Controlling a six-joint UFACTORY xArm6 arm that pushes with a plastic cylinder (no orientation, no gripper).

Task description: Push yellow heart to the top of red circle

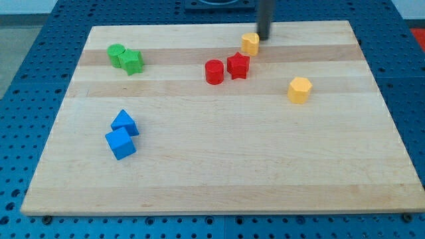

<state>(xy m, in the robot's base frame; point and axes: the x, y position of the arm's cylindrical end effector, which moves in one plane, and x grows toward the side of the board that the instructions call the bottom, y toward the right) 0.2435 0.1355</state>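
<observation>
The yellow heart (250,44) lies near the board's top edge, up and to the right of the red circle (214,72). A red star (238,66) sits right beside the red circle on its right, just below the heart. My tip (263,38) is at the heart's upper right side, touching it or nearly so. The dark rod rises from there out of the view's top.
A yellow hexagon (299,89) lies to the right of the red blocks. A green circle (117,54) and a green star (132,62) sit together at the upper left. A blue triangle (124,122) and a blue cube (120,143) sit at the lower left. All rest on the wooden board (226,172).
</observation>
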